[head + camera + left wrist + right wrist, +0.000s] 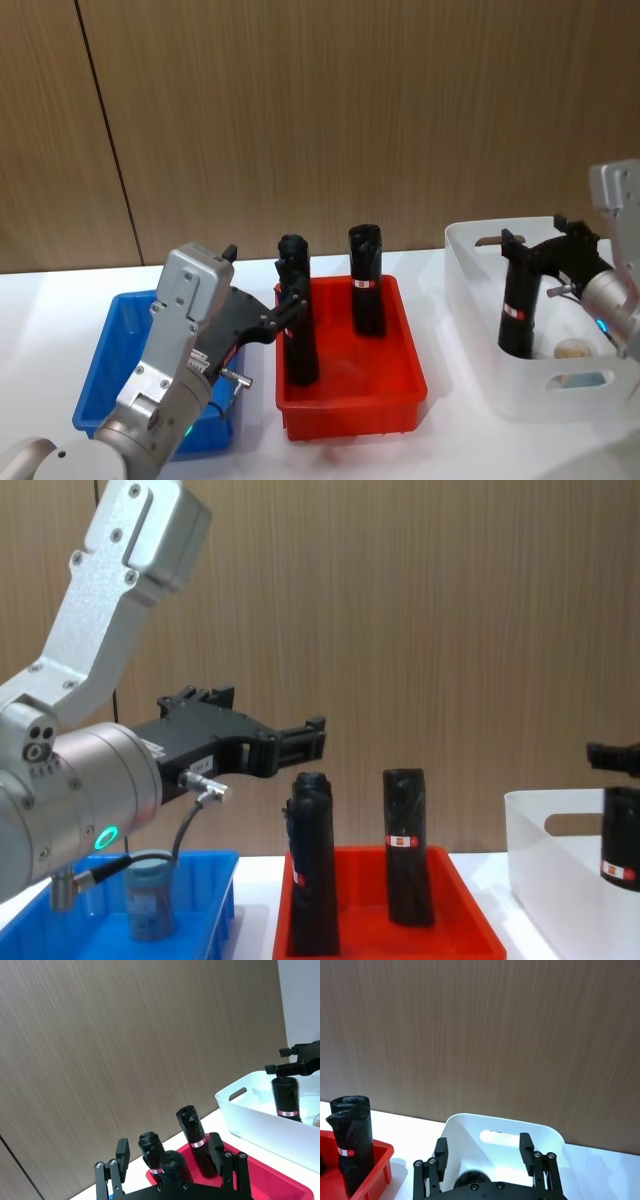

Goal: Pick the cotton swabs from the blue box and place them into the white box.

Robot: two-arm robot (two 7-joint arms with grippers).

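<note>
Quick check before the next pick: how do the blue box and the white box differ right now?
The blue box is low-walled; the white box is taller, with a handle slot. A jar of cotton swabs stands in the blue box; an upright black roll stands in the white box. The right claw hangs open over the white box; the left claw, open, is past the blue box, over the red tray. Both boxes are open-topped.

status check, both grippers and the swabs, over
Left gripper open, above the red tray. Right gripper open over the white box, black roll standing inside below it. Cotton swabs jar in the blue box.
</note>
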